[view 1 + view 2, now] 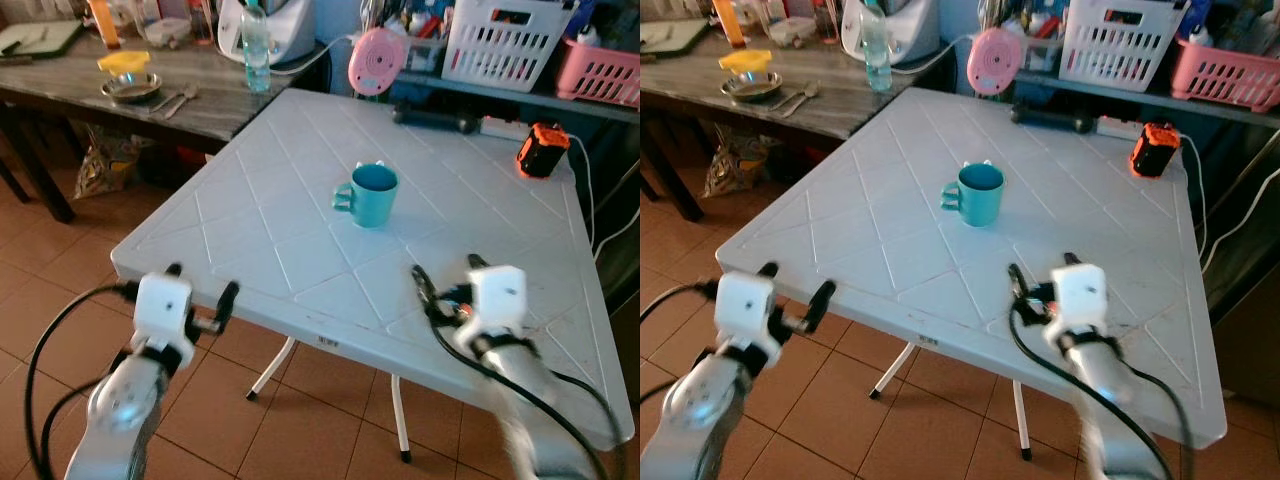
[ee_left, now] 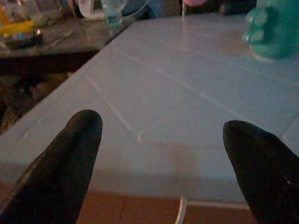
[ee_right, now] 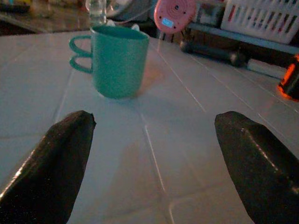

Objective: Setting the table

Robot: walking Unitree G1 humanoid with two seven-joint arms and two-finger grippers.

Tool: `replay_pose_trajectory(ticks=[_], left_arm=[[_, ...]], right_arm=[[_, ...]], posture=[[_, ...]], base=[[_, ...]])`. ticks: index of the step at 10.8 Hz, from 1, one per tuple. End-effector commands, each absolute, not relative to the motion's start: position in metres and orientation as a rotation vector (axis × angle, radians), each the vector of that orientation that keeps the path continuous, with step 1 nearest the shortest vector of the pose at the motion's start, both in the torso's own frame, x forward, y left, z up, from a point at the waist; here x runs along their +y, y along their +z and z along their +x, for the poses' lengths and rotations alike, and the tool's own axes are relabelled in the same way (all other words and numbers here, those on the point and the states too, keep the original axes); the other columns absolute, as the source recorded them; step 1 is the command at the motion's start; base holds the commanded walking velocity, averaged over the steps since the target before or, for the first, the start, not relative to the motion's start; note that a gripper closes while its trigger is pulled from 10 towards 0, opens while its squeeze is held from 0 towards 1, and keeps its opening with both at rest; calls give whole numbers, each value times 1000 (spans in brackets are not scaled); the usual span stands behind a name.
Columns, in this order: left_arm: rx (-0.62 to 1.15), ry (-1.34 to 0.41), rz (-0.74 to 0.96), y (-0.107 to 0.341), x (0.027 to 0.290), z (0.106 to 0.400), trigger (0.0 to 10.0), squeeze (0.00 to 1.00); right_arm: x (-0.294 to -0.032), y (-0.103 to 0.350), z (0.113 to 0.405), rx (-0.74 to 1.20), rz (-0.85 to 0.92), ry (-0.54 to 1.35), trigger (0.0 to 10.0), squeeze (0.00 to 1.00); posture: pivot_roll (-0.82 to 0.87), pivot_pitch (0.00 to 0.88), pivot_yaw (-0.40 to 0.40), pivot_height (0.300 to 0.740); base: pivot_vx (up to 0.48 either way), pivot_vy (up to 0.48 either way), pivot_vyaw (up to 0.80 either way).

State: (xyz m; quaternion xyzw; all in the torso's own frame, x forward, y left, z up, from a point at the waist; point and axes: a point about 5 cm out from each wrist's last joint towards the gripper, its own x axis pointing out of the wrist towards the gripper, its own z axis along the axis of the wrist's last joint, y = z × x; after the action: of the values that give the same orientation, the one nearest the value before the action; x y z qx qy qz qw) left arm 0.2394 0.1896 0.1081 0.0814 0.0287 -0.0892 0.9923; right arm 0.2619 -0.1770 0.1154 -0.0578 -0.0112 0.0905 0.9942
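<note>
White table (image 1: 300, 230), spread grippers (image 1: 445, 275) low

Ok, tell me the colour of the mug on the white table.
The mug is teal, seen best in the right wrist view.

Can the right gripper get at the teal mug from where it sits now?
Probably yes. The right gripper is open over the white table, aimed at the teal mug, with only bare tabletop between them.

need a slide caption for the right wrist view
Open right gripper hovers over the white plastic table, facing an upright teal two-handled plastic cup just ahead.
</note>
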Motion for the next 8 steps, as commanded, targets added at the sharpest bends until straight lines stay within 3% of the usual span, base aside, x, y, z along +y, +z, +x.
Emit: replay_pose_trajectory(ticks=[1,4,8], left_arm=[[80,-145,179,103,196,232,10000,0],[119,-107,161,91,195,214,10000,0],[115,-55,121,82,189,223,10000,0]], right_arm=[[-185,121,255,-23,-117,165,10000,0],[-192,111,231,48,-87,86,10000,0],[-180,97,227,79,-19,32,10000,0]], posture=[[87,0,-1,740],[92,0,-7,740],[78,0,10,740]], base=[[0,0,0],[0,0,0],[0,0,0]])
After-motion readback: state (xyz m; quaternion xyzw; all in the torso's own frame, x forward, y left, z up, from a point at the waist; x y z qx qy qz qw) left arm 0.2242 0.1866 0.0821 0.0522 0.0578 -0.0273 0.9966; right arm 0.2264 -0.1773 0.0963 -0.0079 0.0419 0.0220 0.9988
